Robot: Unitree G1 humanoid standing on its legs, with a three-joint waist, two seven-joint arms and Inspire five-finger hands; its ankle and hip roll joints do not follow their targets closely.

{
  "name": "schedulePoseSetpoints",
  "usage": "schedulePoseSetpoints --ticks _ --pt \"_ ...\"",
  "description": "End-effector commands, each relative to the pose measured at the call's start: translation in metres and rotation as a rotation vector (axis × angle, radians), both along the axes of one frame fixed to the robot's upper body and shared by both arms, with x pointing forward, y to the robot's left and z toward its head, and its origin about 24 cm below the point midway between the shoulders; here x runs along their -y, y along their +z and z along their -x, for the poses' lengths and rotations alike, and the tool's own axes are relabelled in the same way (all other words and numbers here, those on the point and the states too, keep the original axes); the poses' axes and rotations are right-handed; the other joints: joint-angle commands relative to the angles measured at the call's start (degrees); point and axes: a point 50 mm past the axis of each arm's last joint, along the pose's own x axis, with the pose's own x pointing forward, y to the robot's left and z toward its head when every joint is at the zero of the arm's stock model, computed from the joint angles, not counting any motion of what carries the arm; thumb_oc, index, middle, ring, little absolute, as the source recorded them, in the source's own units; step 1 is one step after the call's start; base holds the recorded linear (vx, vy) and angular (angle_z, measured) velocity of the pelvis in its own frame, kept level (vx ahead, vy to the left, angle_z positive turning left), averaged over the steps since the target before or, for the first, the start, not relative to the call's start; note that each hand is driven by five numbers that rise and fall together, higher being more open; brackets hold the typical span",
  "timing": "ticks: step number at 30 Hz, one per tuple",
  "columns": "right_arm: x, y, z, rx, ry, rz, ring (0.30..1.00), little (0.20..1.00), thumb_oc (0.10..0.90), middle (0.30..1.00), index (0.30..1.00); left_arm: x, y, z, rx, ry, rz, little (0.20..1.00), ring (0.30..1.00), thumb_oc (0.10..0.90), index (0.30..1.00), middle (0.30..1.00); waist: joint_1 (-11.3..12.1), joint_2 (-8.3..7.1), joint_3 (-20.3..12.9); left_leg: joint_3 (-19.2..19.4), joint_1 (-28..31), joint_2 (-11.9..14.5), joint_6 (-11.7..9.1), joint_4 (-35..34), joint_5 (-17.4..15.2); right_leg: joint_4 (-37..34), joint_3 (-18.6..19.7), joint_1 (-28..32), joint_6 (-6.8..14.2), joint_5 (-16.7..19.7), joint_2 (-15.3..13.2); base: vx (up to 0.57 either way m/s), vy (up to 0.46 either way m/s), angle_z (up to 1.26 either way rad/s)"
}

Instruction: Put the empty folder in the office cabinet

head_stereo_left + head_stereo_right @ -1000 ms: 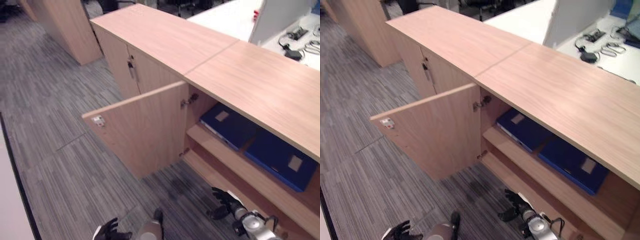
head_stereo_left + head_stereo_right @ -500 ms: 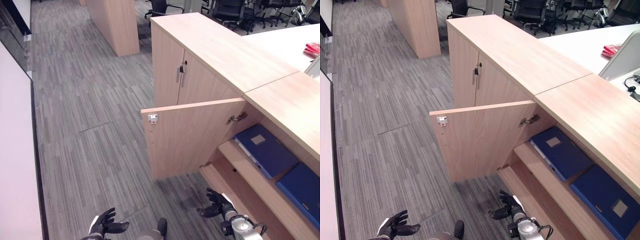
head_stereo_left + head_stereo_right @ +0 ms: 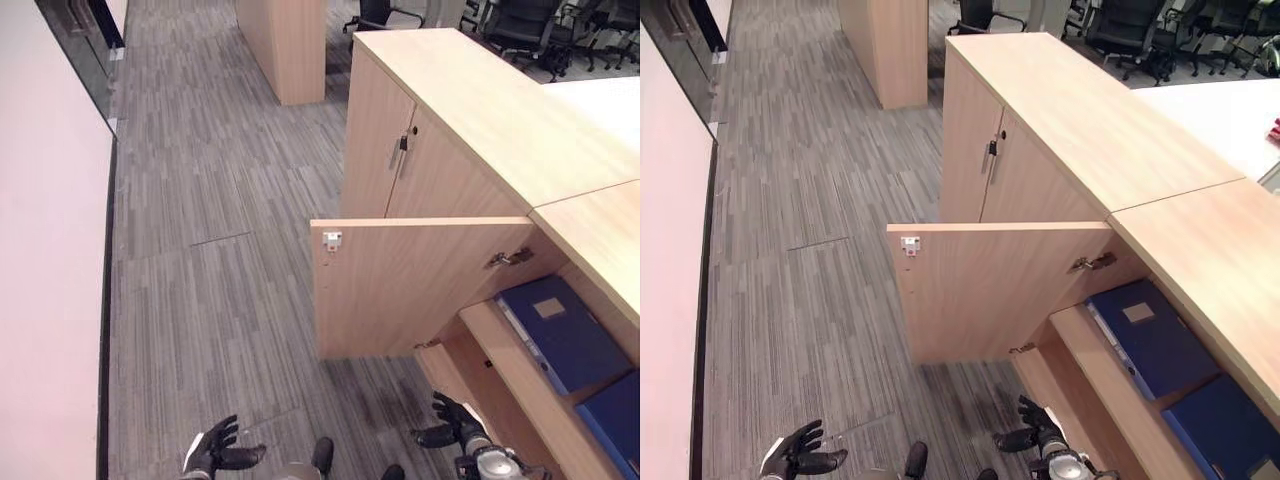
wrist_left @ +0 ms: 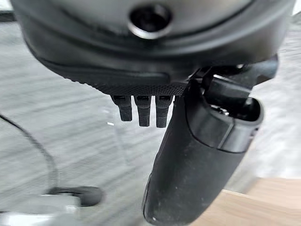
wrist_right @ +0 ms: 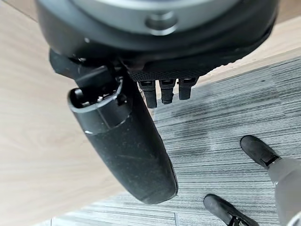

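The head views took in part of the office cabinet (image 3: 1080, 130), a long light-wood unit running along the right side with its near door (image 3: 1000, 290) swung open toward the left over the grey striped carpet (image 3: 810, 230). Inside, on the upper shelf (image 3: 1110, 385), two blue folders lay flat side by side: one folder (image 3: 1150, 340) further off, its pale label facing up, and a second folder (image 3: 1220, 430) nearer on the right, cut by the picture's edge. Which of them was the empty one could not be told. Both were plain dark-blue binders, closed, resting on the shelf and well apart from either hand.

The left hand (image 3: 215, 450) hung low at the near left above the carpet, fingers spread and loose, carrying nothing. The right hand (image 3: 450, 425) hung at the near right just in front of the open compartment, fingers likewise loose and empty.

The wrist views added what the head views could not: each hand's thumb (image 4: 197, 155) stood straight out beside short straight fingertips (image 5: 162, 92), with only carpet and a pale wooden surface past them, nothing between thumb and fingers
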Motion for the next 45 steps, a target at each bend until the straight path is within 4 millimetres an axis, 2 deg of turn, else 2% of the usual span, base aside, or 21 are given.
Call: schedulePoseSetpoints --ticks 1,3,4,5,6,9,11,15,19,20,21,26,32,35,40,45 --pt "0.022 0.017 -0.021 0.101 0.002 0.057 0.900 0.900 0.800 0.900 0.900 -0.003 0.030 -0.050 0.223 -0.040 -0.024 0.900 0.900 0.800 0.900 0.900 0.36 0.46 -2.24 -0.88 2.69 1.19 -3.41 -0.39 -7.64 1.05 -0.95 1.17 3.57 -3.68 -1.27 0.03 -0.029 -0.06" --pt "0.022 0.016 -0.018 0.086 0.011 0.063 0.900 0.900 0.800 0.900 0.900 -0.003 0.043 -0.064 0.296 -0.069 -0.040 0.900 0.900 0.800 0.900 0.900 0.01 0.65 -2.61 -0.56 3.15 1.50 -3.52 -0.39 -7.89 0.32 -0.63 1.75 3.58 -3.46 -1.27 0.03 -0.037 -0.08" --pt "0.022 0.016 -0.018 0.086 0.011 0.063 0.900 0.900 0.800 0.900 0.900 -0.003 0.043 -0.064 0.296 -0.069 -0.040 0.900 0.900 0.800 0.900 0.900 0.03 0.65 -2.59 -0.53 3.18 1.51 -3.53 -0.39 -7.90 0.29 -0.60 1.78 3.58 -3.44 -1.26 0.05 -0.049 -0.12" --pt "0.021 0.016 -0.017 0.086 0.031 0.062 0.900 0.900 0.800 0.900 0.900 -0.006 0.055 -0.075 0.354 -0.076 -0.053 0.900 0.900 0.800 0.900 0.900 -0.38 0.77 -2.85 -0.11 3.53 1.75 -3.68 -0.39 -8.06 -0.28 -0.39 2.13 3.61 -3.32 -1.22 0.03 -0.024 -0.08" --pt "0.021 0.016 -0.017 0.086 0.031 0.061 0.900 0.900 0.800 0.900 0.900 -0.006 0.055 -0.075 0.353 -0.076 -0.053 0.900 0.900 0.800 0.900 0.900 -0.36 0.77 -2.82 -0.08 3.57 1.76 -3.69 -0.39 -8.08 -0.33 -0.36 2.18 3.61 -3.30 -1.20 0.04 -0.036 -0.12" --pt "0.017 0.016 -0.016 0.079 0.093 0.060 0.900 0.900 0.800 0.900 0.900 -0.019 0.083 -0.104 0.468 -0.081 -0.109 0.900 0.900 0.800 0.900 0.900 -1.58 1.08 -3.45 1.08 4.16 2.28 -4.13 -0.39 -8.46 -1.32 0.03 2.87 3.64 -3.23 -0.98 0.04 -0.040 -0.14" --pt "0.018 0.016 -0.015 0.076 0.101 0.064 0.900 0.900 0.800 0.900 0.900 -0.022 0.090 -0.110 0.490 -0.077 -0.125 0.900 0.900 0.800 0.900 0.900 -1.94 1.15 -3.58 1.33 4.31 2.39 -4.25 -0.39 -8.49 -1.48 0.13 3.01 3.63 -3.30 -0.91 0.03 -0.023 -0.18" --pt "0.021 0.019 -0.016 0.080 0.113 0.067 0.900 0.900 0.800 0.900 0.900 -0.040 0.131 -0.145 0.610 -0.078 -0.203 0.900 0.900 0.800 0.900 0.900 -3.73 1.57 -4.03 2.30 4.46 2.92 -4.81 -0.39 -8.55 -1.87 0.40 3.14 3.71 -3.23 -0.77 0.02 -0.034 -0.06" --pt "0.021 0.019 -0.016 0.074 0.130 0.069 0.900 0.900 0.800 0.900 0.900 -0.051 0.164 -0.170 0.687 -0.079 -0.275 0.900 0.900 0.800 0.900 0.900 -5.19 1.75 -4.38 3.25 4.76 3.27 -5.14 -0.39 -8.64 -1.99 0.69 3.15 3.78 -3.25 -0.55 0.03 -0.027 -0.08" --pt "0.021 0.020 -0.019 0.076 0.141 0.071 0.900 0.900 0.800 0.900 0.900 -0.056 0.180 -0.180 0.722 -0.071 -0.306 0.900 0.900 0.800 0.900 0.900 -5.97 1.87 -4.57 3.87 4.92 3.57 -5.24 -0.39 -8.75 -1.99 1.24 2.93 3.91 -3.14 -0.53 0.03 -0.022 -0.06" --pt "0.021 0.020 -0.019 0.077 0.140 0.070 0.900 0.900 0.800 0.900 0.900 -0.056 0.181 -0.181 0.723 -0.072 -0.306 0.900 0.900 0.800 0.900 0.900 -5.88 1.85 -4.53 3.92 4.93 3.58 -5.24 -0.39 -8.76 -1.99 1.29 2.92 3.91 -3.13 -0.53 0.02 -0.024 -0.10" --pt "0.016 0.018 -0.021 0.066 0.183 0.069 0.900 0.900 0.800 0.900 0.900 -0.050 0.208 -0.206 0.787 -0.085 -0.310 0.900 0.900 0.800 0.900 0.900 -7.47 1.74 -4.95 5.61 5.45 4.16 -5.33 -0.39 -9.11 -1.99 2.86 2.68 4.01 -3.00 -0.22 0.03 -0.008 -0.14" --pt "0.014 0.021 -0.026 0.078 0.201 0.073 0.900 0.900 0.800 0.900 0.900 -0.044 0.217 -0.217 0.805 -0.088 -0.302 0.900 0.900 0.800 0.900 0.900 -8.45 1.56 -5.03 6.71 5.57 4.41 -5.30 -0.39 -9.24 -1.99 3.85 2.15 4.16 -2.62 -0.03 0.01 0.002 -0.18" --pt "0.014 0.018 -0.023 0.062 0.190 0.074 0.900 0.900 0.800 0.900 0.900 -0.034 0.215 -0.221 0.810 -0.109 -0.276 0.900 0.900 0.800 0.900 0.900 -8.93 1.26 -5.17 7.78 5.91 4.54 -5.21 -0.39 -9.49 -1.99 4.78 1.84 4.32 -2.28 0.05 0.02 0.016 -0.19" --pt "0.015 0.015 -0.020 0.054 0.142 0.066 0.900 0.900 0.800 0.900 0.900 -0.003 0.208 -0.228 0.844 -0.133 -0.174 0.900 0.900 0.800 0.900 0.900 -9.50 0.85 -5.11 8.14 6.45 4.66 -5.12 -0.39 -9.81 -1.99 5.14 2.05 4.35 -2.28 0.01 0.00 0.003 -0.02" --pt "0.012 0.015 -0.022 0.057 0.136 0.064 0.900 0.900 0.800 0.900 0.900 0.043 0.196 -0.229 0.858 -0.237 -0.053 0.900 0.900 0.800 0.900 0.900 -9.75 0.47 -5.00 8.05 6.64 4.63 -4.97 -0.39 -9.95 -1.99 5.04 2.27 4.26 -2.30 -0.04 0.00 0.000 0.00"
